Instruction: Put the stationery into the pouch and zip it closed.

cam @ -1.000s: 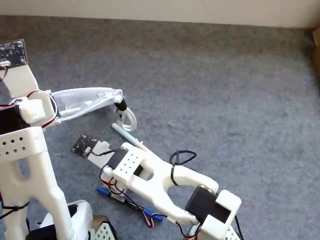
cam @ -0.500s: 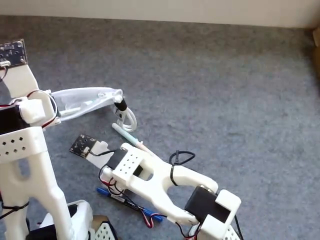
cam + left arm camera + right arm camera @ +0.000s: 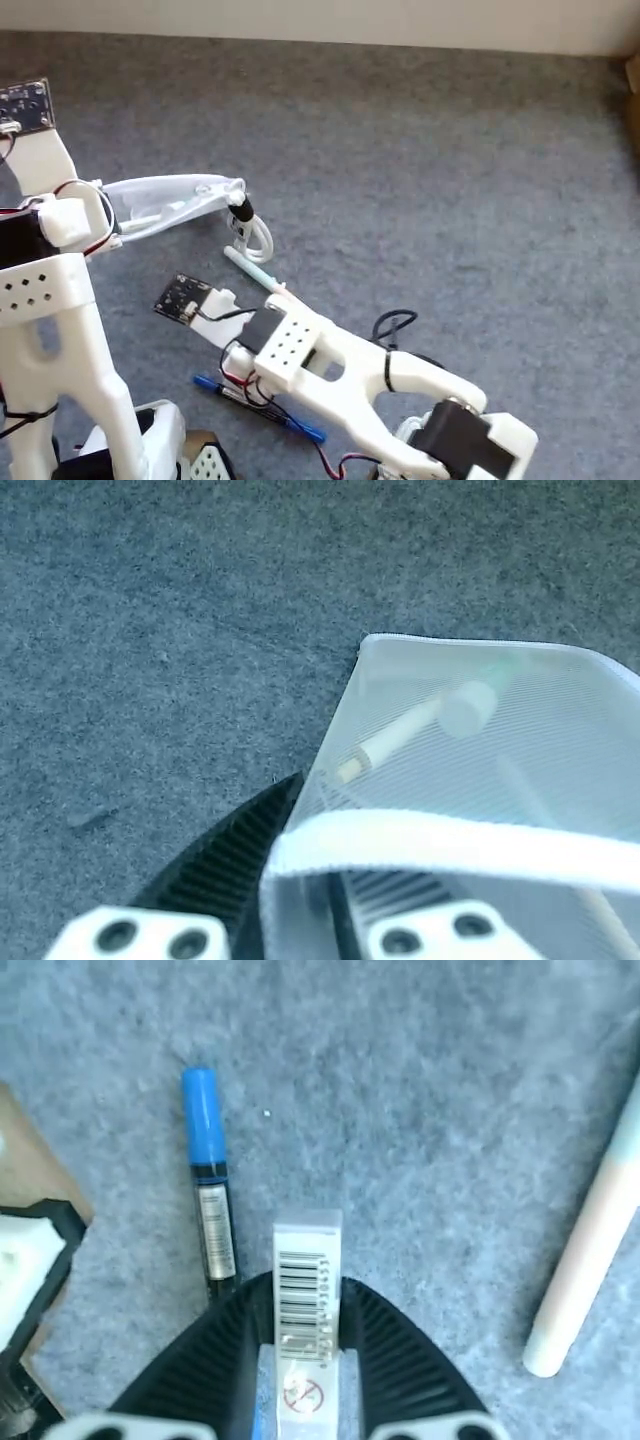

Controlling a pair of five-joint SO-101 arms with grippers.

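Note:
My left gripper is shut on the edge of the translucent mesh pouch, which hangs open a little above the carpet. A white pen-like item lies inside it. In the high view the pouch stretches rightward from the left arm, ending at a black zipper pull and a white loop. My right gripper is shut on a small white barcoded box, just above the carpet. A blue marker lies beside it, and a pale pen on the other side.
Grey carpet covers the table. In the high view the pale pen lies between the pouch and the right arm, and the blue marker lies near the front edge. The left arm's white base stands at the front left.
The right arm has shifted right and toward the front edge, now holding the box. More of the blue marker shows. The left arm and pouch have not moved.

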